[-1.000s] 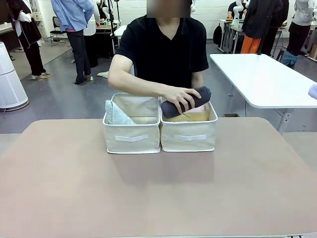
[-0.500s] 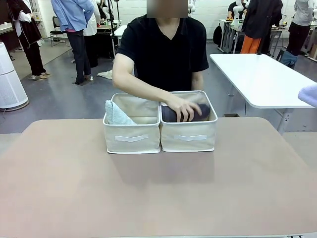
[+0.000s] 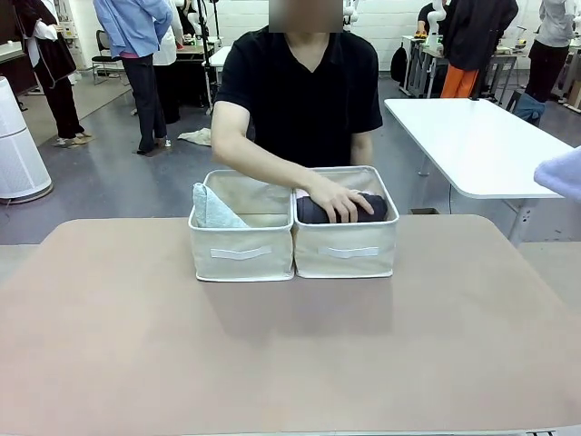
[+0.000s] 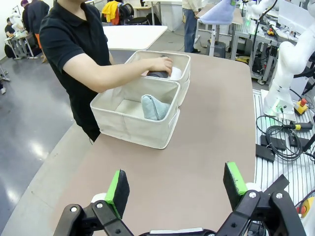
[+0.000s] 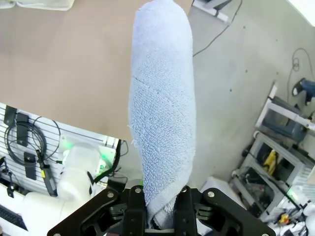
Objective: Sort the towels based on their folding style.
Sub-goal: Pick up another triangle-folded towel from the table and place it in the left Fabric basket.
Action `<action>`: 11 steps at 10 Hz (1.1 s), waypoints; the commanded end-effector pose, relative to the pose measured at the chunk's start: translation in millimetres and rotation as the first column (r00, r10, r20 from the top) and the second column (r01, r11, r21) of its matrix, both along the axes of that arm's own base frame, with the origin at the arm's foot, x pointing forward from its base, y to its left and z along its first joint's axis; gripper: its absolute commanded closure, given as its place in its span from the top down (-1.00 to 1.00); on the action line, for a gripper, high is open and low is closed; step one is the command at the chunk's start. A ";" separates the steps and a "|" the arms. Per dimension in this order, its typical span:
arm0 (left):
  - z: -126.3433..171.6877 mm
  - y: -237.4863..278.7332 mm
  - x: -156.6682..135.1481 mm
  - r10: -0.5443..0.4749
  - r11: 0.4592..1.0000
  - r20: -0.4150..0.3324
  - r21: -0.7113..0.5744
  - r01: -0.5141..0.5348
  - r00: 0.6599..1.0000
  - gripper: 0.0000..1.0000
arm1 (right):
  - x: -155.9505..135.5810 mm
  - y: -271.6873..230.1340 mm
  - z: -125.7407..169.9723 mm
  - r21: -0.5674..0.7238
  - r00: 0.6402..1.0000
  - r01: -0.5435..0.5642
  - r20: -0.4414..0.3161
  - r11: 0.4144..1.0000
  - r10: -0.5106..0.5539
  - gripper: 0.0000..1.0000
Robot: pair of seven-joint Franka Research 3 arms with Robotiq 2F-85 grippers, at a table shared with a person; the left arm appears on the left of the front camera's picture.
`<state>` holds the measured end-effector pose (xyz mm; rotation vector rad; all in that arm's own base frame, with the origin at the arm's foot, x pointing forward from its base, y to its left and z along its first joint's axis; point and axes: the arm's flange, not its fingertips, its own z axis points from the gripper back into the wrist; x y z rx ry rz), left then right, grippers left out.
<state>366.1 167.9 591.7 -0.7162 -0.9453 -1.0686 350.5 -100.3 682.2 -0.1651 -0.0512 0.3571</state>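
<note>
Where the table lies bare: the brown tabletop (image 3: 290,345) is open from the bins' front walls to its near edge at 6 o'clock, and out to the rounded far corners at 10 and 2 o'clock.
Bins: the left bin (image 3: 241,252) and right bin (image 3: 347,250) stand touching side by side at 12 o'clock, just inside the far edge.
Left claw: the left gripper (image 4: 175,169) is released, green pads wide apart with nothing between them, over bare tabletop beside the table's edge; the bins are well apart at its 12 o'clock.
Right claw: the right gripper (image 5: 160,196) is clenched on the narrow end of the periwinkle blue towel (image 5: 161,108), held beyond the table's edge over the floor.
Cut off: the front view's 3 o'clock border trims that towel to a pale corner.
Hidden: the person's hand (image 3: 338,200) covers the middle of the dark grey towel (image 3: 311,211) lying in the right bin; what lies under it cannot be made out.
Textures and shapes: the blue towel is looped terry. It is long and tapers towards the grip. The pale grey-green towel (image 3: 211,209) is a cone leaning in the left bin's 9 o'clock corner. The dark grey one is a rolled cylinder on its side. The bins are soft cream cloth with sewn strap handles.
</note>
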 end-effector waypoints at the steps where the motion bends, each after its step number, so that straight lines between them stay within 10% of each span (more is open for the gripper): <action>1: 0.9 0.5 0.2 -0.003 1.000 0.020 -0.017 0.003 1.000 1.00 | -3.8 2.1 -0.4 -0.017 1.000 0.008 -0.011 1.000 -0.008 -0.67; 8: 0.9 0.5 0.2 -0.003 1.000 0.020 -0.017 0.003 1.000 1.00 | -3.5 18.6 0.2 -0.018 0.999 -0.049 -0.019 0.999 0.049 -0.67; 11: 0.9 0.5 0.2 -0.003 1.000 0.020 -0.017 0.003 1.000 1.00 | -16.3 119.7 39.4 0.049 0.925 -0.380 0.045 0.924 0.378 -0.67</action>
